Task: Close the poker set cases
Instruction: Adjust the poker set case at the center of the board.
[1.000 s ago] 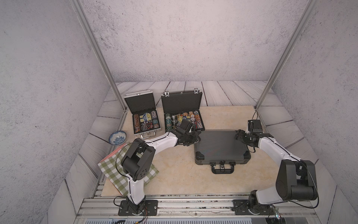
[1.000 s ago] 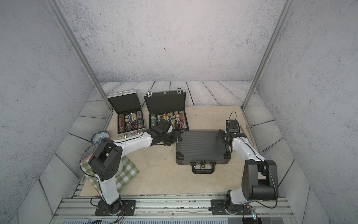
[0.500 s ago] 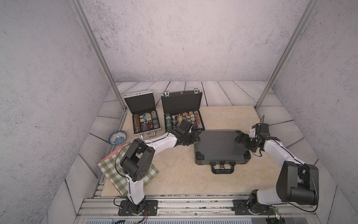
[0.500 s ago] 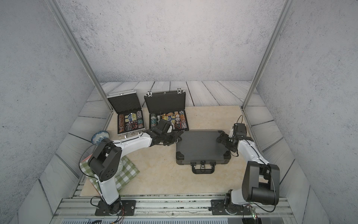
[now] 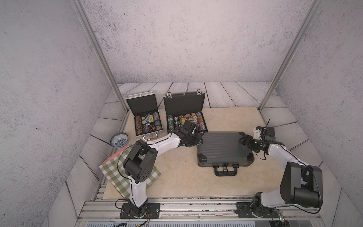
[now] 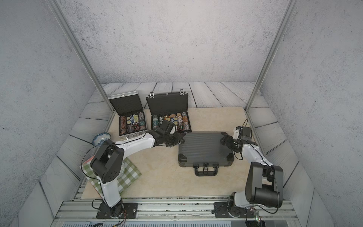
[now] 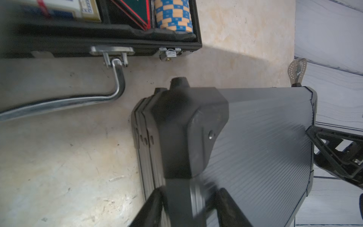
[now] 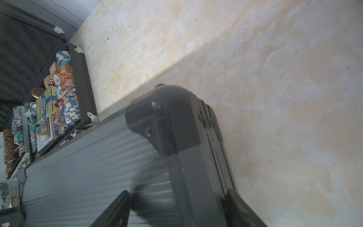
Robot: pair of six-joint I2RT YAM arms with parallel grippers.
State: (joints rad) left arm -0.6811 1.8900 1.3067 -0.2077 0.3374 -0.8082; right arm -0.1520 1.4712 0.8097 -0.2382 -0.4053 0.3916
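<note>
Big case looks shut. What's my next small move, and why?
Probably close the right gripper on the large case, whose lid lies flat, so both grippers can shift it left; on the black case right behind it the lid stands open, as on the silver case.

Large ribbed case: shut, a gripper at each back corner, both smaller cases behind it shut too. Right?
No: the silver case and black case stand open, chips showing, in both top views. The large ribbed case is shut, left gripper and right gripper at its back corners.

I see a dark grey, ribbed poker case (image 5: 224,149), orange-and-blue chequered chips (image 7: 172,17), a blue-and-white patterned bowl (image 5: 119,139) at the left — and a green-and-white checked cloth (image 5: 115,175) near left.
</note>
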